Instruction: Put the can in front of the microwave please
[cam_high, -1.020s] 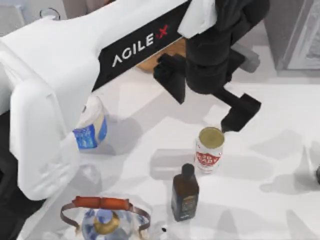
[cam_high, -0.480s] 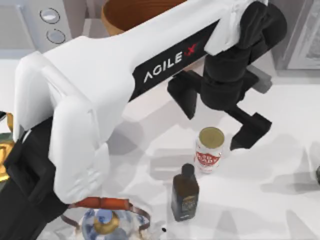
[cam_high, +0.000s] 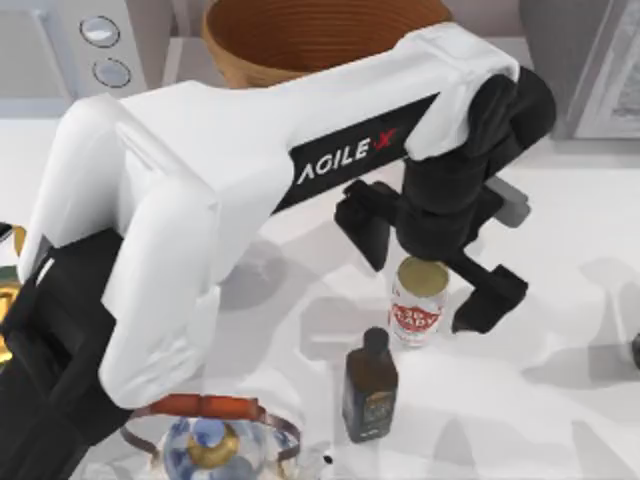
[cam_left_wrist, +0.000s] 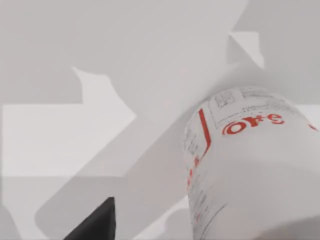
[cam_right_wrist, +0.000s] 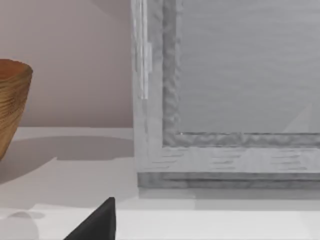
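Can (cam_high: 419, 302) stands upright on the white tabletop (cam_high: 560, 300) about mid-scene, and my left tool (cam_high: 430, 268) is spread wide around its top, one black finger (cam_high: 365, 225) to the can's left and far side, the other (cam_high: 488, 300) to its right, neither visibly touching it. From above I see the dull gold lid and the red label; the left wrist view instead gives me the can's (cam_left_wrist: 250, 170) white side close up with red print, plus one dark fingertip (cam_left_wrist: 95, 222) off to the side with bare tabletop between. Just near of the can stands a dark bottle (cam_high: 370, 385) with a black cap. Farther near and left is a glass kettle (cam_high: 212, 440) with an orange handle. At the far edge sits a brown ribbed bowl (cam_high: 300, 30), with the microwave (cam_high: 85, 45) and its two round dials at the far left, well apart from the can. The right wrist view adds what the top one barely shows: a grey appliance's framed door (cam_right_wrist: 225, 95) up close, the bowl's (cam_right_wrist: 12, 105) side, and a dark fingertip (cam_right_wrist: 97, 222); whether that right tool is spread or clenched I cannot tell.
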